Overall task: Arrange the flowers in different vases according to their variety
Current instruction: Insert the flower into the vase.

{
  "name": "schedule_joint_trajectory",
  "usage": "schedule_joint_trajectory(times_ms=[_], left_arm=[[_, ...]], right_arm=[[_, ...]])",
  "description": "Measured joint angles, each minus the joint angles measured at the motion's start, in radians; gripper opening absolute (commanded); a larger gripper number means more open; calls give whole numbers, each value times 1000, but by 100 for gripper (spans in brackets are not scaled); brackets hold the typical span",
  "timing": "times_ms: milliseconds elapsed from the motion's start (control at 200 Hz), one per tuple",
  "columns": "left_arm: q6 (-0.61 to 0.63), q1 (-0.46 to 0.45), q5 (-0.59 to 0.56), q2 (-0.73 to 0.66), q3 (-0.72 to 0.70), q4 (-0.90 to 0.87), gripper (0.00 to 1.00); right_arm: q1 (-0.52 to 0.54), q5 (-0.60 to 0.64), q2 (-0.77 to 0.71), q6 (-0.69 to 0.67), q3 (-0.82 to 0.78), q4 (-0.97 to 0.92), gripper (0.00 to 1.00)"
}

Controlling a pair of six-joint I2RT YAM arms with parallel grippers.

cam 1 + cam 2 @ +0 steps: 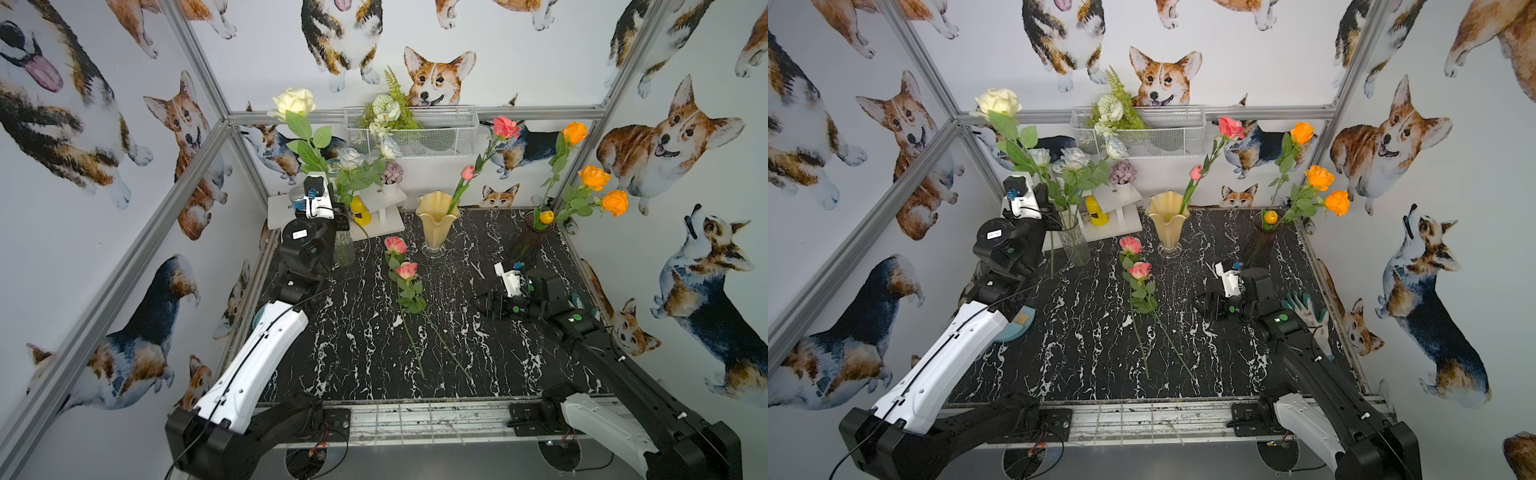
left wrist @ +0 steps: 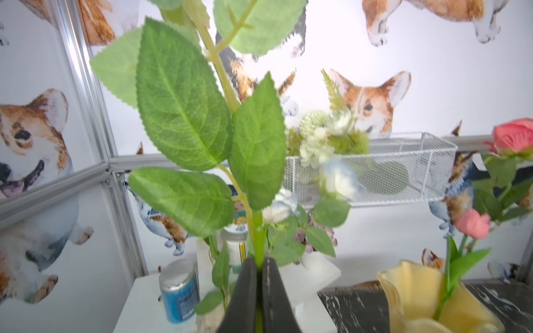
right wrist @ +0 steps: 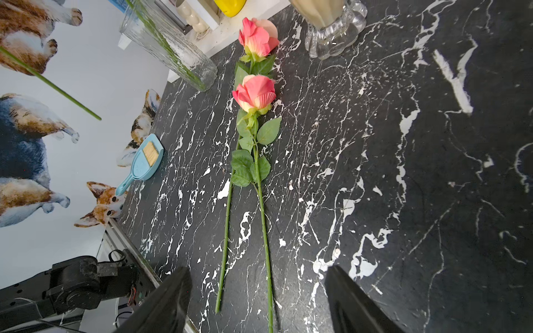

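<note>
left gripper (image 2: 260, 268): jaws pinched narrow on the green stem of the cream rose (image 1: 998, 103), gripping just below the big leaves. the stem runs upright, bloom on top, lower part hanging free.

key relation: the stem's lower end (image 3: 52, 85) hangs outside the clear glass vase (image 1: 1074, 245). it is just beside the vase wall, on the side toward the left wall, not in the mouth. in a top view the tip reaches well below the rim. we judge the next move needs a lift until the tip clears the rim, then a sideways shift over the mouth, with the stem kept vertical. the left arm (image 1: 266, 345) is the near one; the vase stands right by its gripper. three white roses (image 1: 1075, 158) stand in that vase and their leaves crowd the mouth.

right gripper (image 3: 256, 272): jaws wide, nothing between them, low over the table (image 3: 403, 173). two pink roses (image 3: 255, 92) lie flat ahead of it, stems nearly parallel. their cut ends point toward the gripper and their blooms toward the creamy-yellow vase (image 1: 437, 220).

hard to read: leaves and the left arm mask most of the clear vase's rim in both top views. the left wrist view cuts off the bloom and shows neither tip nor mouth. we cannot tell whether the tip touches the table.
</note>
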Motion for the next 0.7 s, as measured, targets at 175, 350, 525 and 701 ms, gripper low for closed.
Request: schedule_joint_trajectory(times_ms=[175, 350, 525, 701], left_arm=[[-47, 80, 81, 131, 112, 119, 0], [-89, 134, 130, 253, 214, 216, 0], [-99, 158, 164, 356, 303, 265, 0], [-122, 176, 176, 416, 309, 305, 0]], right_arm=[[6, 6, 2, 6, -7, 23, 78], [6, 10, 9, 10, -9, 38, 78], [6, 11, 27, 23, -11, 47, 78], [6, 14, 47, 26, -11, 71, 78]])
